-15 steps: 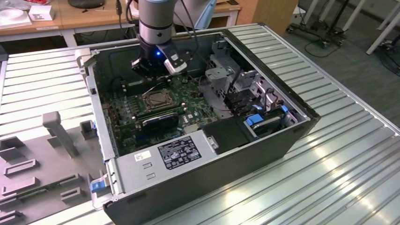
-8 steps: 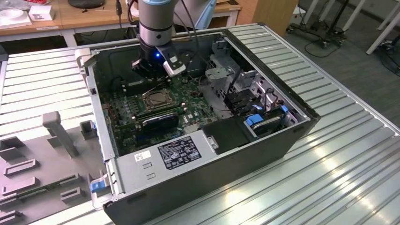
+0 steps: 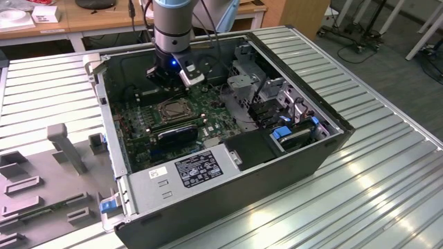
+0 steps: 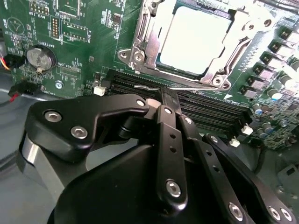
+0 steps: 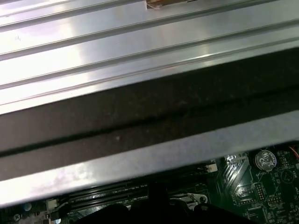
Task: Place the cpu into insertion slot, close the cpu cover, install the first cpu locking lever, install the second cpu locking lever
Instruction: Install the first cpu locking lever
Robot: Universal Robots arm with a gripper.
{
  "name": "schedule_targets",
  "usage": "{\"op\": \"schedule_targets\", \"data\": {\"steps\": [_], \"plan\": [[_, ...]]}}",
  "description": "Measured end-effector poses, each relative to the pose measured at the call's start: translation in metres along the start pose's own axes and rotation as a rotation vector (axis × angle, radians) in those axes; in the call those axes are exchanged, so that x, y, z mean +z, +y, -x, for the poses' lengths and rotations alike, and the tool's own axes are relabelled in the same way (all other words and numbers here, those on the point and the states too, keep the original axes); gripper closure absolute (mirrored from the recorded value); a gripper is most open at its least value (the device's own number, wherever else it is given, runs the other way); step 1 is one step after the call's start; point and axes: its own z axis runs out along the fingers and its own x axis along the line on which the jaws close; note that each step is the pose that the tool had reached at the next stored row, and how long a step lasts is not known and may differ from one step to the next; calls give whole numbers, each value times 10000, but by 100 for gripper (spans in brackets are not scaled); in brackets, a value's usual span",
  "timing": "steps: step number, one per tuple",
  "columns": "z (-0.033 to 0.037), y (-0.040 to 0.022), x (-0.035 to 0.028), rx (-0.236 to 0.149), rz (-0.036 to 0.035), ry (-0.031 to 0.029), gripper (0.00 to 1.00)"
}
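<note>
**A:** How much room is there inside the case [image 3: 229, 207]?

**B:** Little at the far side. The arm [image 3: 173, 26] comes straight down close to the far wall [image 3: 132, 72]. The claw [image 3: 167, 87] hangs over the green board [image 3: 211, 111], near the insertion slot [image 3: 161, 111] on its far side. On the exterior view's right a tall metal drive cage [image 3: 252, 72] rises, with an open strip of board between it and the arm.

**A:** And the claw itself?

**B:** In the second wrist view its fingers [image 4: 167, 100] are pressed together with nothing seen between them. The tip sits above the black memory slots [image 4: 210, 108] that run along one edge of the socket.

**A:** Where is the cpu?

**B:** The cpu [image 4: 195, 39] lies in the insertion slot with its silvery top up, apart from the claw. The cpu cover [image 4: 142, 35] frames it and looks flat (whether the levers are latched I cannot tell).

**A:** What else crowds the place?

**B:** A coin battery [image 4: 41, 57] sits on the board off to one side. A black ribbed block [image 3: 176, 134] lies just on the slot's near side, and the power supply box [image 3: 197, 168] fills the near end. In the first wrist view the dark case wall [image 5: 140, 121] runs close by, with the ribbed tabletop [image 5: 117, 46] beyond it.
</note>
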Motion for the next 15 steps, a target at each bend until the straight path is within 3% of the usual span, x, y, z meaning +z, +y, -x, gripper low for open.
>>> {"op": "schedule_targets", "data": {"steps": [15], "plan": [[5,-20,105,875,20,-158,89]]}}
